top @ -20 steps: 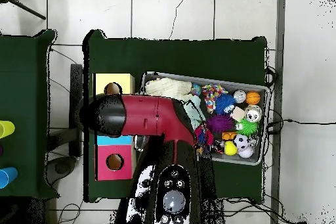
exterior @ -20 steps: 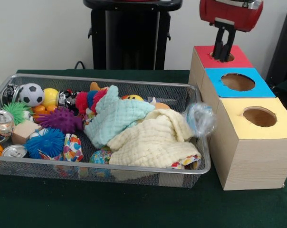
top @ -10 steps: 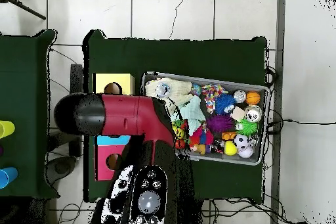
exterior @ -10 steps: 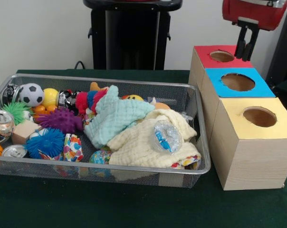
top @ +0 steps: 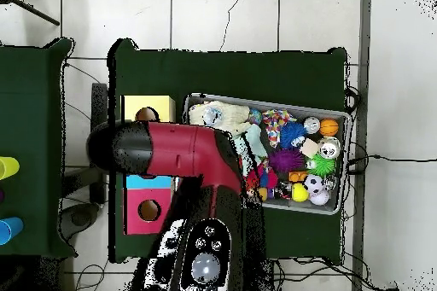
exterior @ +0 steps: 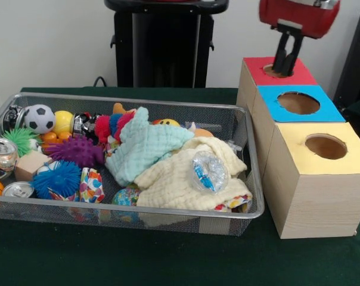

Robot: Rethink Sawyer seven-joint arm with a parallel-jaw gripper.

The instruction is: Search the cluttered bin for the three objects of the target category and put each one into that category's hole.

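Front view, left to right: a wire bin (exterior: 168, 221) on the green surface (exterior: 138, 262), holding cans (exterior: 2, 156), a soccer ball (exterior: 39, 118), spiky balls (exterior: 77, 151), a wood block (exterior: 31, 165), a mint cloth (exterior: 145, 146) and a cream cloth (exterior: 180, 179). On the cream cloth, near the bin's right wall, a clear plastic ball (exterior: 208, 172) with blue inside, lying free. Right of the bin, three boxes in a row: yellow-topped (exterior: 323, 173) nearest, blue-topped (exterior: 299, 104) in the middle, red-topped (exterior: 275, 71) farthest, each with a round hole. Over the red box's hole, the tool (exterior: 285, 67) on the red arm (exterior: 296, 15), tips close together at the hole's rim, gripping nothing visible; whether fully closed, hard to tell.

Overhead view: arm (top: 171, 153) covering most of the blue box; yellow box (top: 147, 110) and bin (top: 269, 155) in plain sight, tool hidden. Plastic ball (top: 212, 115) visible at the bin's left end.
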